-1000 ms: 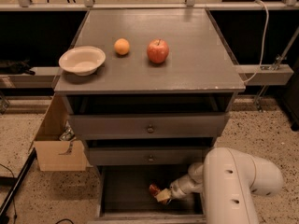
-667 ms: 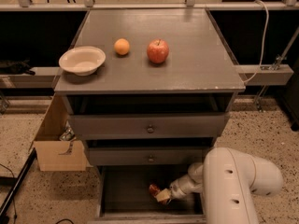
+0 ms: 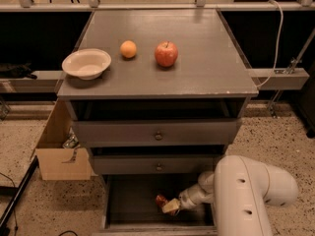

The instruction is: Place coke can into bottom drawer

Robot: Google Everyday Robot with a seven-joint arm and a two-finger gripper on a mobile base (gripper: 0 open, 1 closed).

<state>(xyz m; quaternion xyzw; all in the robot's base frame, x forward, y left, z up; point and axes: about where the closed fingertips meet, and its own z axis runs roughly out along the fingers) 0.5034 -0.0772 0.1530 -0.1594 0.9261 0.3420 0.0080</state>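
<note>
The gripper (image 3: 169,206) is being reached into the open bottom drawer (image 3: 132,203), low over the middle of its dark floor. The coke can (image 3: 160,199) is being seen inside the bottom drawer, touching the gripper's tip; whether it is being clasped or lying loose cannot be told. High above the bottom drawer, an apple (image 3: 166,54), an orange (image 3: 128,49) and a bowl (image 3: 86,63) are being carried by the cabinet top (image 3: 209,58).

One camera, high in front of the cabinet (image 3: 197,77), looks down and forward from fairly near; the cabinet's top fills the upper view, the open bottom drawer (image 3: 133,205) lies at the lower edge, and there the gripper (image 3: 168,205) reaches in from the right, its arm (image 3: 246,191) nearest the lens
</note>
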